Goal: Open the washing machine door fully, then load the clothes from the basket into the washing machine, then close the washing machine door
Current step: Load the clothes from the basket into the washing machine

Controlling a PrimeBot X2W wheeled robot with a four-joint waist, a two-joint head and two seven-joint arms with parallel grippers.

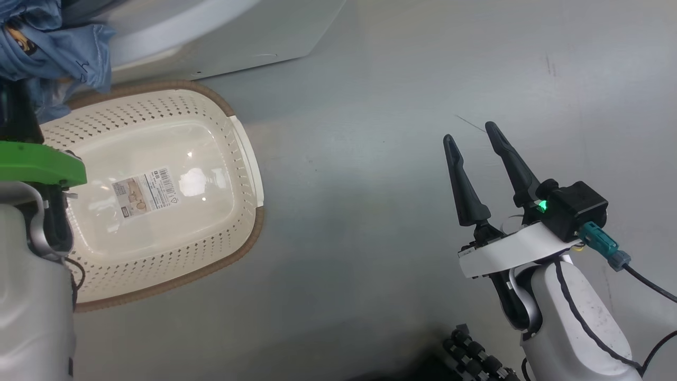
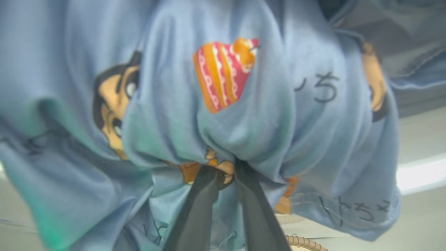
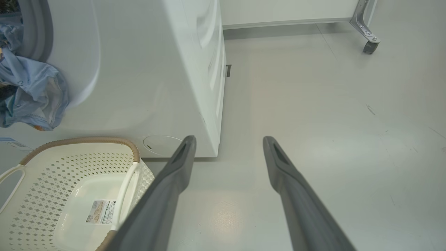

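My left gripper (image 2: 223,167) is shut on the clothes (image 2: 223,104), a bunch of light-blue fabric with cartoon prints pinched between its dark fingers. In the head view the clothes (image 1: 53,47) hang at the top left, above the far end of the basket (image 1: 158,190), whose bottom is bare apart from a label. From the right wrist the clothes (image 3: 31,94) hang at the washing machine (image 3: 139,69) opening, by the grey gasket (image 3: 38,31). Off to the right over the floor, my right gripper (image 1: 470,132) is open and holds nothing. The washing machine door is out of view.
The basket (image 3: 69,181) stands on the grey floor right in front of the machine. A metal leg with a caster (image 3: 369,45) stands far off by the wall. Black cabling (image 1: 476,354) lies near my right arm's base.
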